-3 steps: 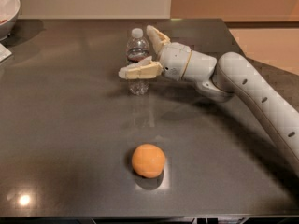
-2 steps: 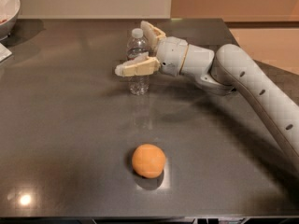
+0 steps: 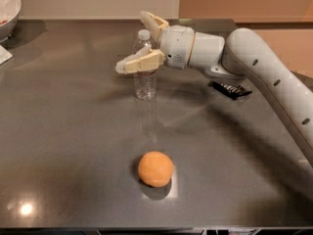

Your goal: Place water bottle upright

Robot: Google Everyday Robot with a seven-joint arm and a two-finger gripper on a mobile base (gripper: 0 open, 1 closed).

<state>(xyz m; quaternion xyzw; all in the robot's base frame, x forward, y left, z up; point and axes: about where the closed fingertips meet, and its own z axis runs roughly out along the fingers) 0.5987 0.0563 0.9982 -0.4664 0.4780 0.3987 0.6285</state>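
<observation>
The water bottle (image 3: 145, 75) stands upright on the dark grey table (image 3: 73, 131), at the back middle. It is clear and ribbed, with a white cap on top. My gripper (image 3: 131, 41) is open around the bottle's upper part. One finger (image 3: 139, 62) crosses in front of the bottle's shoulder, and the other finger (image 3: 154, 23) is behind and above the cap. Neither finger visibly presses on the bottle. The white arm reaches in from the right.
An orange ball-shaped fruit (image 3: 155, 169) lies at the front middle of the table. A small black object (image 3: 231, 88) lies under the arm at the right. A white bowl (image 3: 7, 6) stands at the back left corner, with a white scrap (image 3: 4, 55) below it.
The gripper has risen slightly, and its near finger now sits higher on the bottle. The bottle has stayed upright in the same spot.
</observation>
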